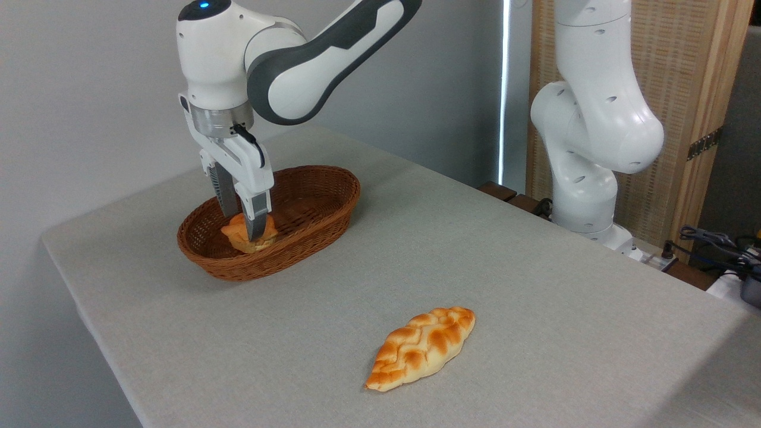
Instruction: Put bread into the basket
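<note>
No brand, label or writing can be read anywhere in the scene.

The two-finger end effector (248, 229) of the white and grey robot arm (279, 53) points straight down into the basket. Its grey fingers (257, 217) are set wide and open around the small round orange-golden bun (245, 233), one finger in front of it and one behind, so it does not grip the bun. A small blue light glows on top of the arm's wrist housing.

The bun has a lumpy, knotted top and a glossy orange crust, paler gold along its lower edge. It sits low inside the oval brown woven wicker basket (321, 205), towards the basket's 8 o'clock end; whether it touches the basket floor cannot be told.

The basket has low sides and stands on the pale grey cloth-covered desk (535, 285), at about 10 o'clock from the desk's middle.

At about 5 o'clock from the basket, well apart from it, lies a longer leaf-shaped braided loaf with browned patches (423, 346), flat on the desk near the front edge.

At 3 o'clock, beyond the desk's far edge, rises the arm's white base column (594, 131), in front of a slatted wooden screen (684, 71). Dark cables (719, 244) lie at the far right.
</note>
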`<action>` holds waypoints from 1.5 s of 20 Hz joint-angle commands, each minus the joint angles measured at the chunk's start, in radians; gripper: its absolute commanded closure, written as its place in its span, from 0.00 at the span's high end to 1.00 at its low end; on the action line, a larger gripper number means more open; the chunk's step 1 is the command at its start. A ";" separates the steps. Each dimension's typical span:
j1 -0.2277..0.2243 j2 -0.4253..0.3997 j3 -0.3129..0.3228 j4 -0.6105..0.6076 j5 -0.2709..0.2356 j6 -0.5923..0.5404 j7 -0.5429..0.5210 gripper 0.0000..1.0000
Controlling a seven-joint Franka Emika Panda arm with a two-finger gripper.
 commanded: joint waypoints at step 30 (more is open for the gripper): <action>0.018 -0.143 0.266 0.272 0.206 -0.551 0.207 1.00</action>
